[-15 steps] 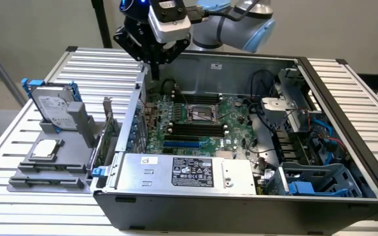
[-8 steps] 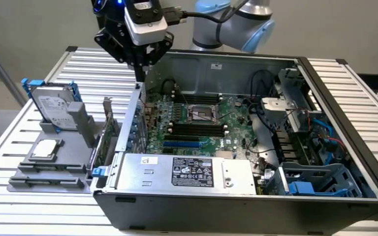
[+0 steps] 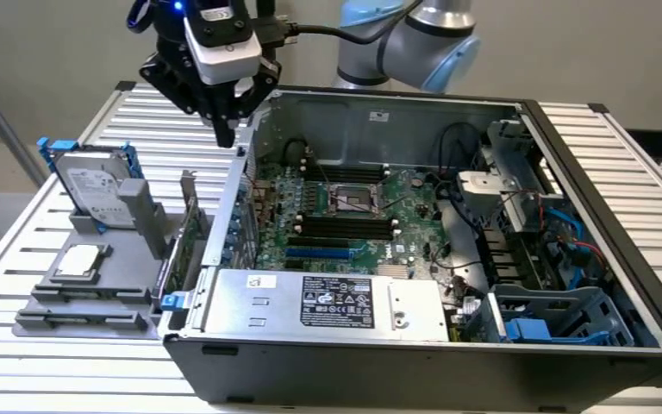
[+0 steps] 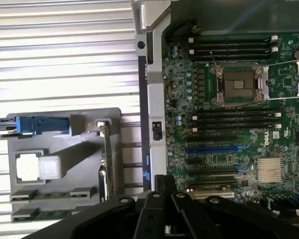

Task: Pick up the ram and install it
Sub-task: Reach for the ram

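Nearest, in the gray holder (image 3: 118, 259), the ram (image 4: 55, 194) sits in its slot (a 2nd stick (image 4: 52, 214) lies just beside it). Behind them stand the expansion card (image 3: 184, 241) and the hard drive (image 3: 90, 185). Farthest, the gripper (image 3: 227, 136) hangs over the open case's (image 3: 423, 379) left wall, pinched together and holding nothing.

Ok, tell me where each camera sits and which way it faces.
Exterior view: off the arm, raised beside the case, looking down into it and on the holder; shows the arm and gripper.
Wrist view: on the wrist, looking straight down on the motherboard and holder; shows the gripper.
Shared: case, motherboard, holder, gripper.
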Motion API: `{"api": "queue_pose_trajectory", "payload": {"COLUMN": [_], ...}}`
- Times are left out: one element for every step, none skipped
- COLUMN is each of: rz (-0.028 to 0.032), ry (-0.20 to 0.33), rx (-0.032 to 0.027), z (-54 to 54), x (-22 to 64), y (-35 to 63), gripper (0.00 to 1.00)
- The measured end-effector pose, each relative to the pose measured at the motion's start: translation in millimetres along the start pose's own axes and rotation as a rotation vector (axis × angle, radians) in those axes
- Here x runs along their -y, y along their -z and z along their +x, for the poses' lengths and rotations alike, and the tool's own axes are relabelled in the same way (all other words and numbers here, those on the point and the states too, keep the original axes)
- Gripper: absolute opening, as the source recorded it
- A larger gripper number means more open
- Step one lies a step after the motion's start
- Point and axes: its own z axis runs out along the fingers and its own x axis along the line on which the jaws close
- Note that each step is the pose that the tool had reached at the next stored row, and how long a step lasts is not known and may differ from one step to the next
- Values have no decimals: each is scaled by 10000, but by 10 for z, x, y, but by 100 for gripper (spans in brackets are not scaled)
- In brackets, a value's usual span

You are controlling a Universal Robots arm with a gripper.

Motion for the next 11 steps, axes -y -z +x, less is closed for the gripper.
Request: {"api": "queue_pose_trajectory", "payload": {"rz": [0,0,0,0,0,1,1,0,0,0,0], "ry": [1,0,0,0,0,0,1,0,0,0,0], "rx": [0,0,0,0,0,-1,0,0,0,0,0], "z": [34,75,120,164,210,253,301,346,392,434,478], "x": [11,21,32,42,52,62,72,81,91,100,110], "y": [-2,-4,-8,-12,-17,-22,-27,-32,-38,-44,-51], "gripper": [11,11,11,11,11,11,11,11,11,11,11]}}
